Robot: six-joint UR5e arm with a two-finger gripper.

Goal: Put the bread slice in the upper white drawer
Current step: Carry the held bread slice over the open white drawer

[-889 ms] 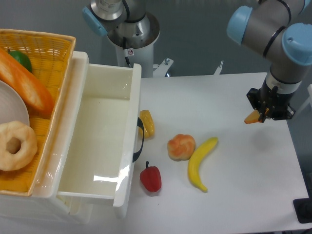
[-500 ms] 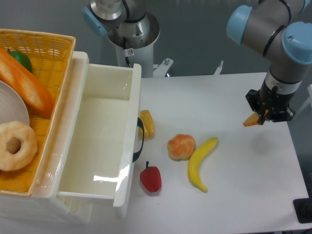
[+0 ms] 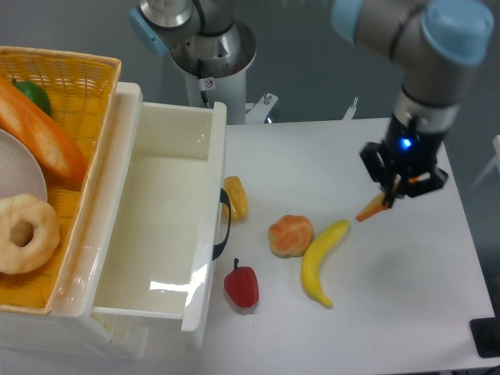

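Fingers [image 3: 388, 197] pinched on bread slice [image 3: 373, 209], held edge-on above counter [image 3: 391, 297], near banana [image 3: 322, 259] tip. Carried high, likely to clear clutter. Upper white drawer [image 3: 78, 289] open at left, well apart.

Bun [image 3: 291, 235] btwn drawer [image 3: 160, 226] & banana [image 3: 323, 260]

The drawer [image 3: 160, 226] is glossy white plastic, the basket [image 3: 78, 86] rough yellow wicker, the worktop [image 3: 391, 312] smooth matt white, and the banana [image 3: 320, 262] and pepper [image 3: 242, 286] shiny plastic.
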